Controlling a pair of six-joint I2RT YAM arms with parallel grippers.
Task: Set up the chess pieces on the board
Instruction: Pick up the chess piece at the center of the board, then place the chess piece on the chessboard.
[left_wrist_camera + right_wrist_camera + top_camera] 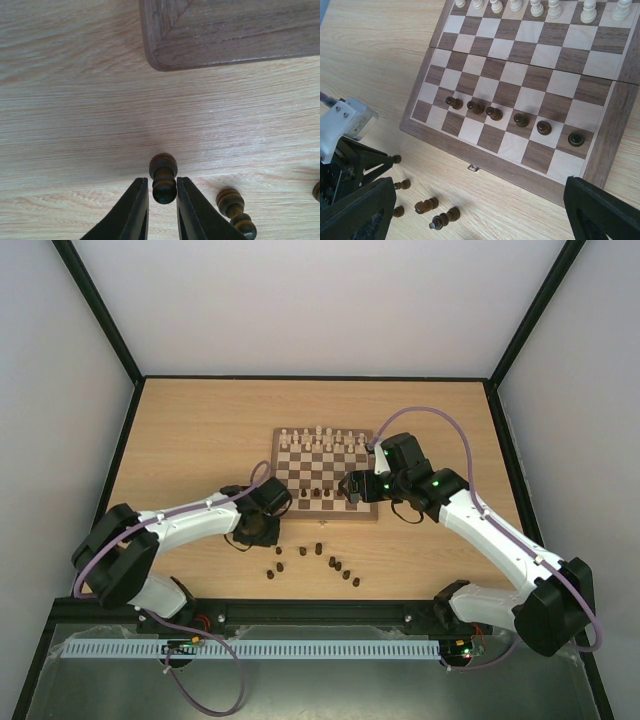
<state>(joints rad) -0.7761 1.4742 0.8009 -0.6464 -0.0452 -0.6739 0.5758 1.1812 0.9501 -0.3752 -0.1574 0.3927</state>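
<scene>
A dark pawn stands on the tabletop just off the near left corner of the board. My left gripper is closed in on its head, and in the top view this gripper hides it. Another dark pawn stands to the right. My right gripper hangs wide open, holding nothing, above the near edge of the board. Several dark pawns stand in one row on the board. Cream pieces fill its far rows.
Several loose dark pieces are scattered on the table between the board and the arm bases, all standing upright. A small metal latch sticks out of the board's near edge. Black frame rails border the table.
</scene>
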